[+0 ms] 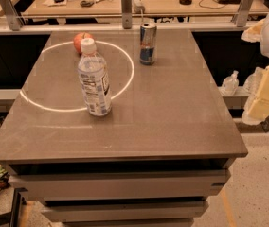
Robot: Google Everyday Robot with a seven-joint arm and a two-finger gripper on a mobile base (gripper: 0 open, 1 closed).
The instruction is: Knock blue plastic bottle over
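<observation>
The blue plastic bottle stands upright on the grey table, left of the middle. It is clear and faintly bluish, with a white cap and a white printed label. My gripper shows as pale yellow and white parts at the right edge of the view, off the table's right side. It is well apart from the bottle and touches nothing on the table.
A slim blue-and-silver can stands upright at the back centre. A red apple sits behind the bottle. A bright light ring lies on the tabletop. A small clear pump bottle sits on a ledge to the right.
</observation>
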